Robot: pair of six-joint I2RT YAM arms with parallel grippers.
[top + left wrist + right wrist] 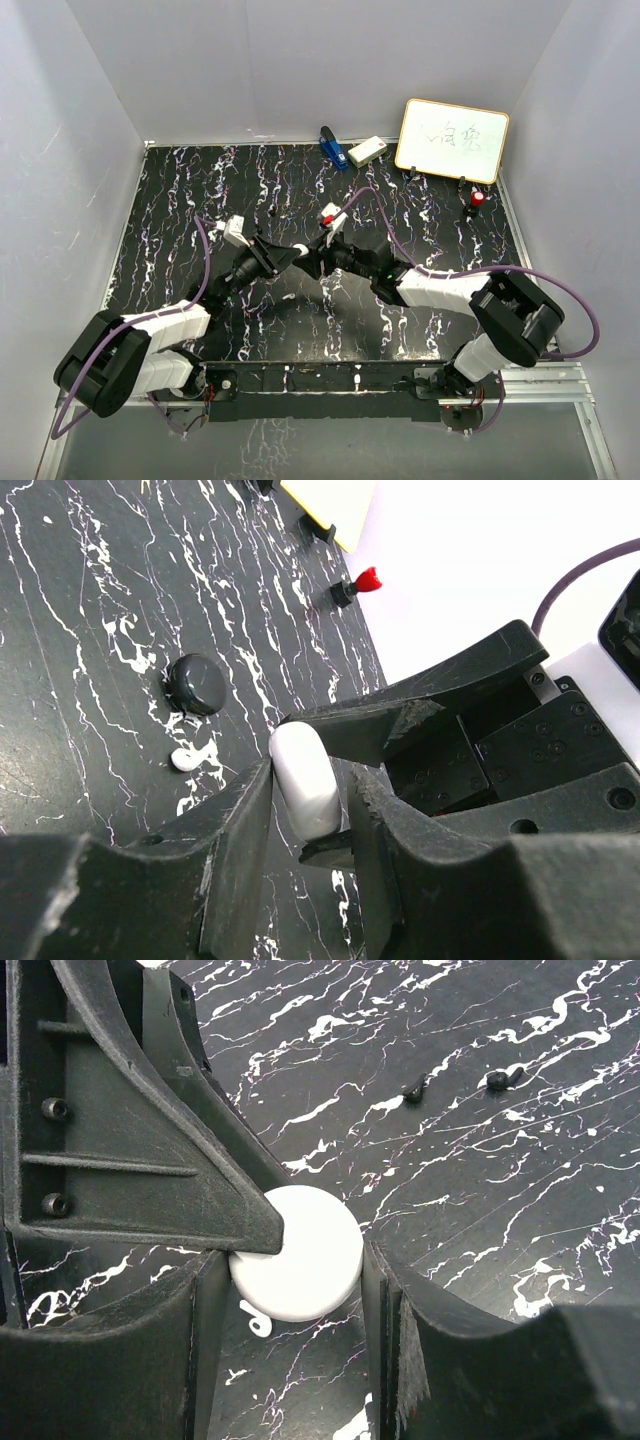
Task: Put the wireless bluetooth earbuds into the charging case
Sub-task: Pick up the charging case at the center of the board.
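One earbud [187,760] lies on the table [80,630]. Arms angled inward, the left gripper [310,780] and right gripper [297,1270] together pinch one white charging case [322,1252].

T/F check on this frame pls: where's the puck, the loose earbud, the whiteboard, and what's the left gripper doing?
1. The white puck sits between the fingers of the right gripper. True.
2. A small white earbud lies on the table near a black round cap. True.
3. The whiteboard stands at the table's near left corner. False: it stands at the far right.
4. The left gripper hangs wide open, clear of the puck. False: its fingers sit against the puck's two sides.
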